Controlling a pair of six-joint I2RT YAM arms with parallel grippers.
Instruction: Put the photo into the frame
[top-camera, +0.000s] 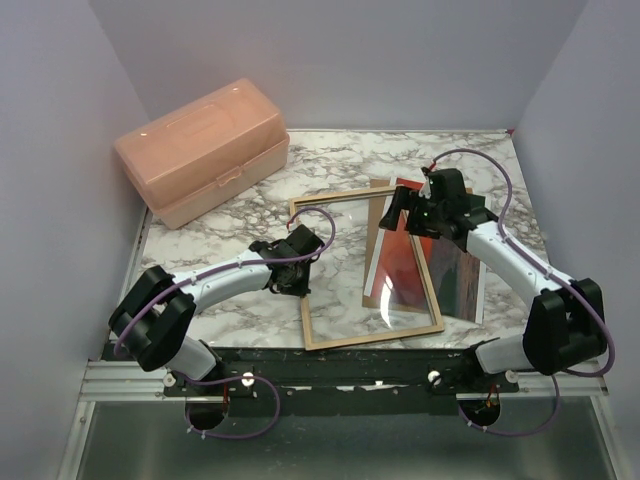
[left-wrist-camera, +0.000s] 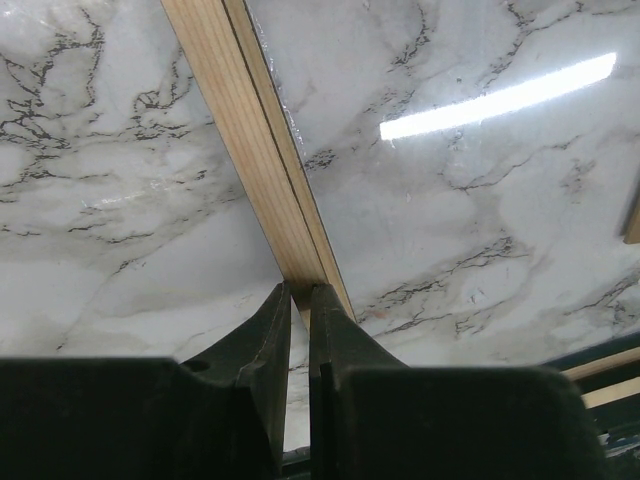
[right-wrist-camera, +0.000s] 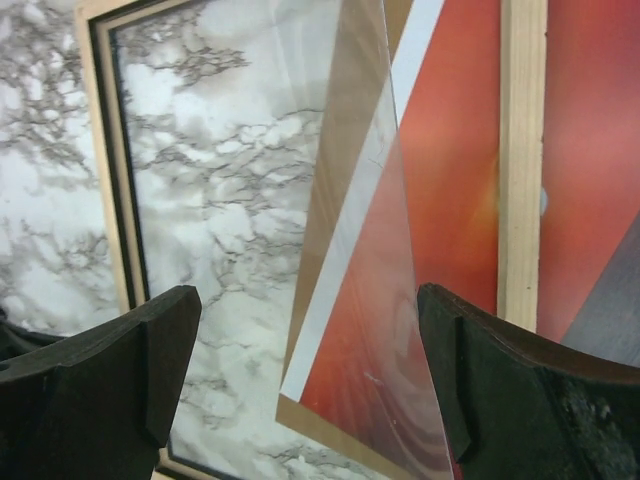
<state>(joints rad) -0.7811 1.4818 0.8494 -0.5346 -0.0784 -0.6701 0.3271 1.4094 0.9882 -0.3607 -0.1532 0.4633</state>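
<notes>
The frame (top-camera: 372, 335) lies tan back up on the marble table, with its glazing in it. The photo (top-camera: 398, 268), red-orange side up, lies partly under the frame's right side, and the frame's right rail (right-wrist-camera: 522, 160) crosses over it. My left gripper (top-camera: 300, 262) is shut, its tips (left-wrist-camera: 300, 292) pinching the frame's left rail (left-wrist-camera: 240, 130). My right gripper (top-camera: 405, 215) is open and empty, and hovers over the photo (right-wrist-camera: 450, 150) near the frame's far right part, with its fingers (right-wrist-camera: 150, 350) spread wide.
A brown backing board (right-wrist-camera: 345, 110) lies under the photo. A pink plastic box (top-camera: 205, 150) stands at the back left. Grey walls close in the left, back and right sides. The table's front edge (top-camera: 330, 358) runs just below the frame.
</notes>
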